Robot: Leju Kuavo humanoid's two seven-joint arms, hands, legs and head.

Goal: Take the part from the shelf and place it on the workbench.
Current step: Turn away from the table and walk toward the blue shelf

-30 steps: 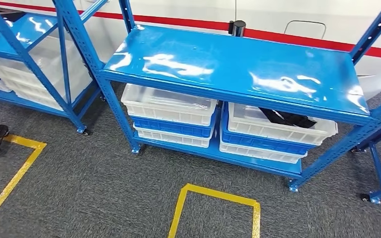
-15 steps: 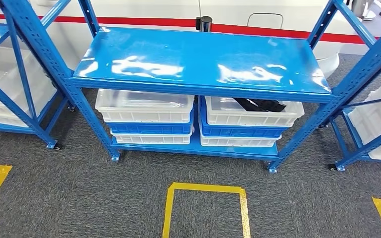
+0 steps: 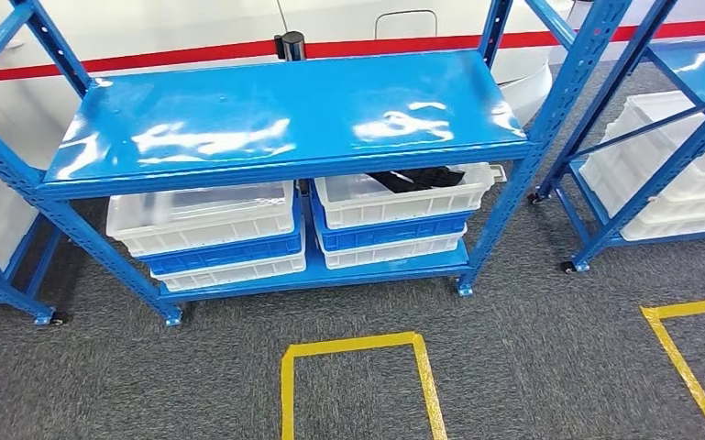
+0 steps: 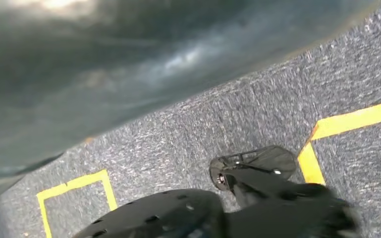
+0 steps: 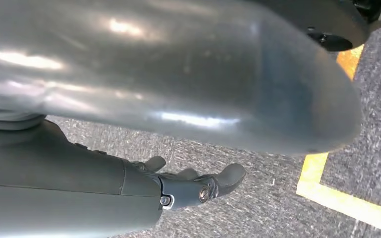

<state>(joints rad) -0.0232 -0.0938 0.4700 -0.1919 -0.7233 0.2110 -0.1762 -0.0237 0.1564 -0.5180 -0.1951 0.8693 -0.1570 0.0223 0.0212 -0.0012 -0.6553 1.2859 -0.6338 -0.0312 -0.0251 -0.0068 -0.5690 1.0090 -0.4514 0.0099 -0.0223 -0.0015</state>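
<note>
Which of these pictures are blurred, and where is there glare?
Head view: sharp, with white glare patches on the glossy blue metal shelf top. Left wrist view: motion-blurred, grey carpet smeared. Right wrist view: the near silver body part is out of focus; the right hand is fairly sharp.

Six stacked bins, one part

The blue shelf has a bare glossy top; its lower deck holds two stacks of crates (white and blue).
</note>
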